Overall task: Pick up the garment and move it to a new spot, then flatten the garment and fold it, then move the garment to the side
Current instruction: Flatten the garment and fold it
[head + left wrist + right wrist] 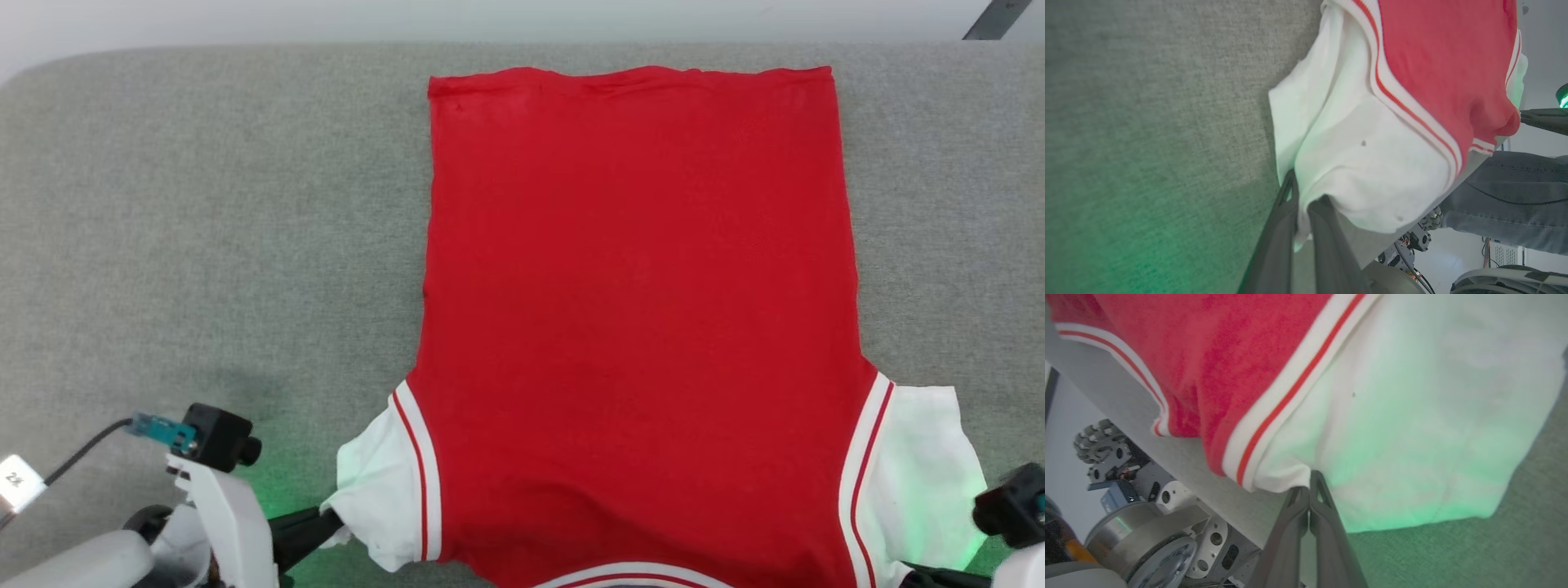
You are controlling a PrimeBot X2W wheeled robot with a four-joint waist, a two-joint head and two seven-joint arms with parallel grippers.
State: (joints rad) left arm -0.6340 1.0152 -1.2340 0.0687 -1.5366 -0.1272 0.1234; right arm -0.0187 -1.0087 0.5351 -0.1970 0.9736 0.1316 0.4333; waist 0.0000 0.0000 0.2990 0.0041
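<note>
– Grippers first: how did they stand?

– Both were shut on cloth. The left gripper (1306, 190) had the edge of the white left sleeve (1355, 163) pinched between its dark fingers (1278, 245). The right gripper (1310, 488) had its fingers pressed together on the near edge of the white right sleeve (1433, 416).

– And where was the garment (637, 286)?

– It lay spread red side up on the grey fabric-covered table (204, 204), right of the middle. Its straight hem was at the far end. Its sleeves and the red-and-white striped trim (420, 474) were at the near edge. In the wrist views a little of the red body drooped over that near edge.

– What else was around?

– Green light tinted the sleeves and the table near both grippers. In the left wrist view a person's leg in blue-grey jeans (1506, 196) stood past the table's near edge, just beside the hanging cloth. In the right wrist view the robot's metal base (1139, 539) and a roller wheel (1098, 441) sat below that edge. A dark strip (996, 20) crossed the far right corner in the head view.

– Any writing?

– A small white tag (15, 480) by the left arm carried dark marks, perhaps digits, but they were too small to read surely. A teal board (159, 429) with a black cable (86, 449) sat on the left wrist.
</note>
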